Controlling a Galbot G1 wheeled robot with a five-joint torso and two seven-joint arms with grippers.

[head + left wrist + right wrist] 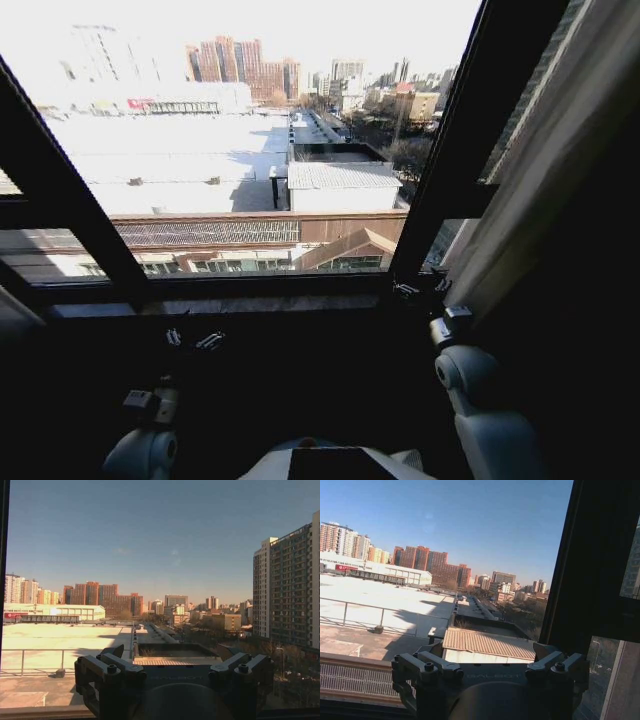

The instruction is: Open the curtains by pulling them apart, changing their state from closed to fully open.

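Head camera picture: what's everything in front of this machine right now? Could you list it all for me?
curtain: two panels, pale sheer pleated, one bunched at the window's right edge, beside the right frame bar, the other just showing at the left edge
window frame bars: two slanting, dark, left and right of the clear pane
window sill: one, dark, along the bottom of the pane
city outside: pale flat roofs near, reddish towers far
left gripper: one, dark, open, low under the sill on the left
right gripper: one, dark, open, at the sill near the right bar and the curtain
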